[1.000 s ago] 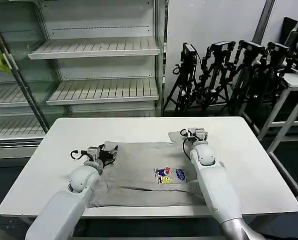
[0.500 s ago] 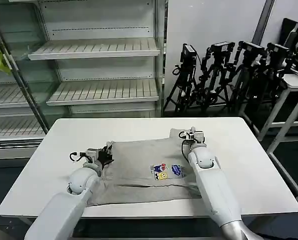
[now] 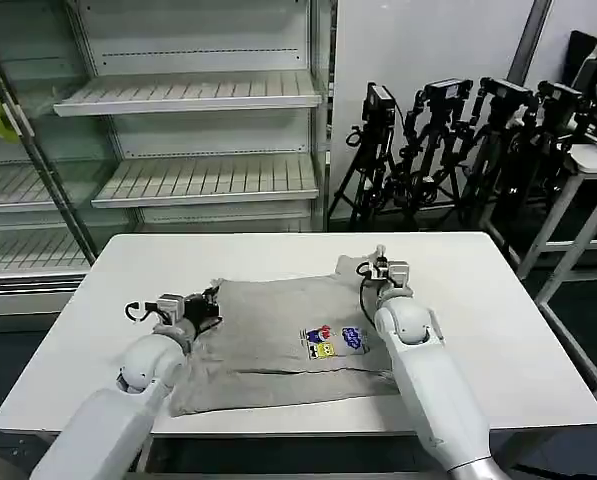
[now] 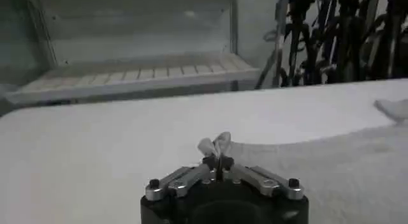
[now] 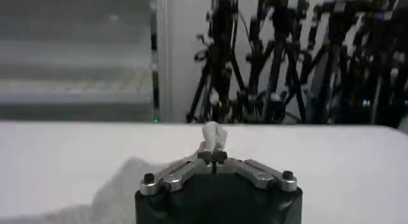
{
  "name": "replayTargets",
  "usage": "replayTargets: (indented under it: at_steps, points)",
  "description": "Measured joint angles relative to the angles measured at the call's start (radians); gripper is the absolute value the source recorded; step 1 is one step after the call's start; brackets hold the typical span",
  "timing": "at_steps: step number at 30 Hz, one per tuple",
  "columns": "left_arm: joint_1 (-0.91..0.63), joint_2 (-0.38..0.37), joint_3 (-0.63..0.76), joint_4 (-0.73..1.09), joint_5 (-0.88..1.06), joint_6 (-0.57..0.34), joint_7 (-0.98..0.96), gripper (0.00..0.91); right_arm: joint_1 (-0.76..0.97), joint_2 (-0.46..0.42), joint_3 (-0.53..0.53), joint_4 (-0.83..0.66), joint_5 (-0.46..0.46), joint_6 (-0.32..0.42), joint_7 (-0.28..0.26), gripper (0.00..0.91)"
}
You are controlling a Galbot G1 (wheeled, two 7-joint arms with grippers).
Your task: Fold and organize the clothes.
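Both pincers are pinched tight on the grey shirt, which lies on the white counter. One is the left pincer, which grips a far corner of the shirt on the left. In the left wrist view the left pincer has a small bunch of cloth squeezed between its tips. Next is the right pincer, which grips the far corner on the right, and in the right wrist view the right pincer also has a small tuft of cloth sticking up from its closed tips. A small bright print sits on the shirt, near the right arm. I think the shirt is soft, light and floppy, so it will sag and wrinkle if only one side is lifted. Corners and edges look like the best places to hold it, one on each side, so it stays flat. Compared with a second ago, the shirt has stayed about where it was, the print has stayed with it, and the left pincer has moved a little higher.
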Motion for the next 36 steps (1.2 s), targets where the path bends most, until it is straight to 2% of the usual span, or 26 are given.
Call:
replayTargets:
  at_steps: [10,18,30,31,32,33,34,35,36]
  points:
    - [0.064,0.058,-0.052,-0.112,-0.01,-0.008,0.021,0.071,-0.102,-0.085,0.052,0.183,0.033,0.004,-0.022,0.0]
    - [0.179,0.111,-0.112,-0.231,0.0,-0.005,0.036,0.071,-0.262,-0.161,0.138,0.336,0.055,0.0,-0.044,0.0]
    - [0.393,0.112,-0.136,-0.361,0.132,-0.039,0.047,0.071,-0.536,-0.172,0.225,0.5,0.003,-0.004,-0.075,0.0]
    - [0.409,0.109,-0.135,-0.364,0.146,-0.044,0.047,0.071,-0.555,-0.17,0.226,0.506,-0.003,-0.007,-0.077,0.02]
    - [0.422,0.106,-0.136,-0.364,0.162,-0.049,0.047,0.071,-0.573,-0.168,0.227,0.513,-0.009,-0.012,-0.079,0.262]
    - [0.435,0.103,-0.135,-0.364,0.178,-0.055,0.047,0.252,-0.59,-0.166,0.227,0.519,-0.016,-0.016,-0.079,0.907]
    - [0.444,0.1,-0.135,-0.363,0.191,-0.059,0.047,0.443,-0.602,-0.164,0.227,0.524,-0.021,-0.021,-0.08,0.907]
    - [0.452,0.097,-0.135,-0.362,0.203,-0.061,0.047,0.907,-0.614,-0.162,0.228,0.531,-0.027,-0.026,-0.079,0.907]
    - [0.461,0.094,-0.135,-0.359,0.215,-0.063,0.047,0.907,-0.626,-0.16,0.228,0.537,-0.031,-0.029,-0.079,0.907]
